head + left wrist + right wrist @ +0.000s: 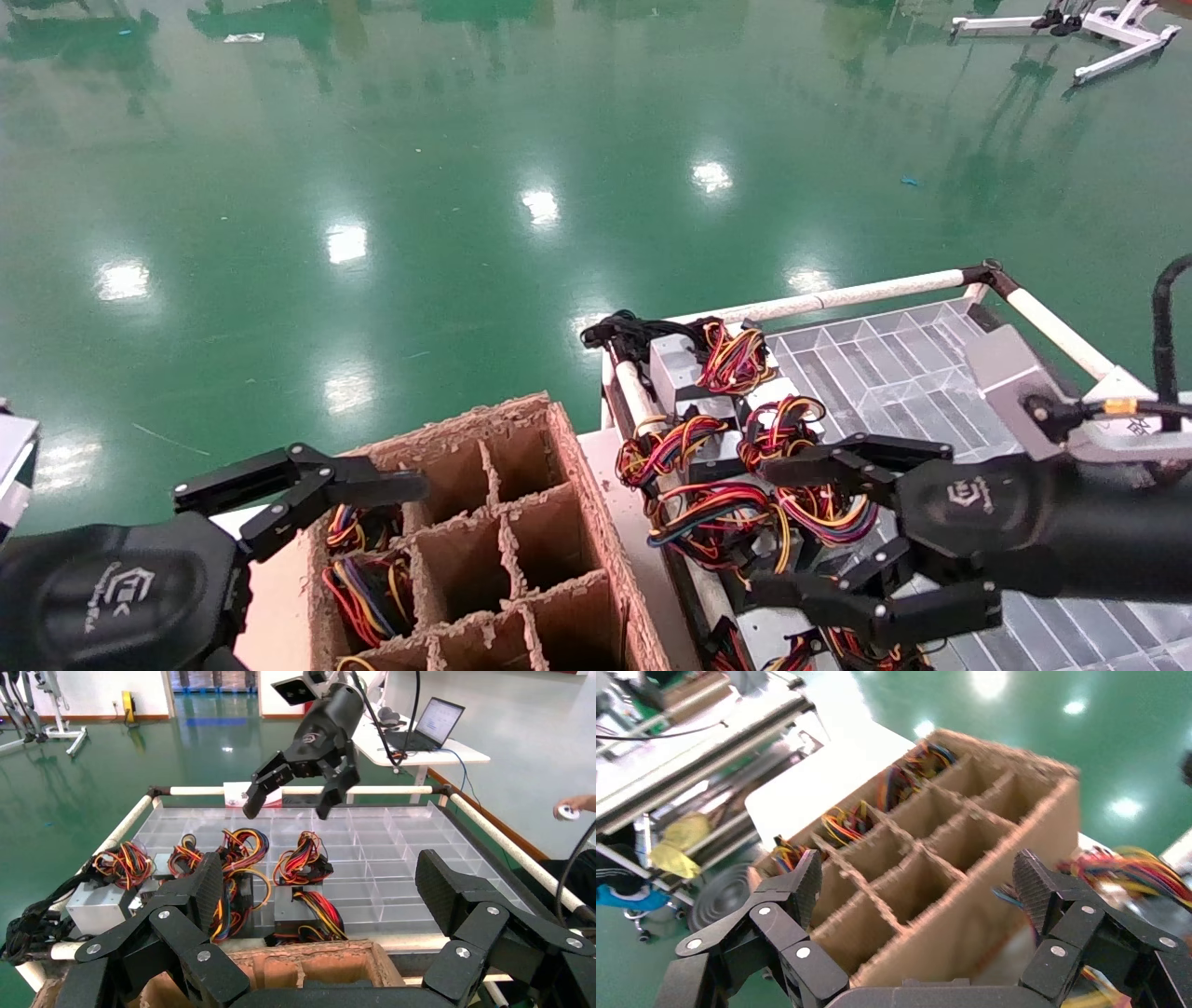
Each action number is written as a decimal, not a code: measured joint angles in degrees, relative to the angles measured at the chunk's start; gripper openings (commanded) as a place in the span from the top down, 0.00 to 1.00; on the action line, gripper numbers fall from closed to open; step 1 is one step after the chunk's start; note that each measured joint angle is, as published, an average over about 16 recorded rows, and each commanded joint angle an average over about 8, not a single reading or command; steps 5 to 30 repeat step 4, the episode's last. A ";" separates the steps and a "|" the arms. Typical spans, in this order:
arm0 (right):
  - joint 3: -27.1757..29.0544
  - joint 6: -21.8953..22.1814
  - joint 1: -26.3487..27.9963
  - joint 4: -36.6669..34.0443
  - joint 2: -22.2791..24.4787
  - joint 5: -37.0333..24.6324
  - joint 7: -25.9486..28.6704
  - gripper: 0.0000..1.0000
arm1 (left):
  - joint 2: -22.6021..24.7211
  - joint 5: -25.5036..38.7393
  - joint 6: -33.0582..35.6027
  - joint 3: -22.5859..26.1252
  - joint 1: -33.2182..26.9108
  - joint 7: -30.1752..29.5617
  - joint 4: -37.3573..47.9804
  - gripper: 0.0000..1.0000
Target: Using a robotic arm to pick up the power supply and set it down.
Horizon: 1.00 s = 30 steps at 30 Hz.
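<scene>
In the head view the right gripper (778, 531) hangs over the near end of a clear gridded tray (894, 363) framed by white rails, its fingers spread wide with nothing between them. Below and beside it lie several power supplies (712, 438), silver boxes topped with loops of red, yellow, orange and black wires, bunched along the tray's left edge. The left gripper (303, 499) sits low on the left, over the far-left corner of a cardboard box (521, 522) split into cells by dividers; its fingers are parted and empty too. Wire bundles (358, 578) show in the box's left-hand cells, while the middle cells look bare. All of this stands on a glossy green floor (372, 140). In the left wrist view the left gripper's own fingers (204, 888) frame the scene, apart, above the box's torn rim (309, 959). Beyond, the supplies (302, 874) rest in the tray's nearer rows, and the right gripper (292, 801) hovers above them, open, touching none. A laptop (432, 724) sits on a white table behind. In the right wrist view the right fingers (1039, 896) stand wide apart over the box (947, 853), whose far cells hold coloured wires (842, 822); more wires (1130, 867) lie just past the box's side.
</scene>
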 measured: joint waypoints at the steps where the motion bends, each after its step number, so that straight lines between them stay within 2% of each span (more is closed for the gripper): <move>1: 0.82 0.01 -0.53 0.40 -0.03 -0.18 0.03 0.00 | 0.00 0.00 0.00 0.00 0.00 0.00 0.00 0.00; 4: 3.30 0.06 -2.13 1.59 -0.12 -0.74 0.14 0.00 | 0.00 0.00 0.00 0.00 0.00 0.00 0.00 0.00; 30: 3.30 0.06 -2.13 1.59 -0.12 -0.74 0.14 0.00 | 0.00 0.00 0.00 0.00 0.00 0.00 0.00 0.00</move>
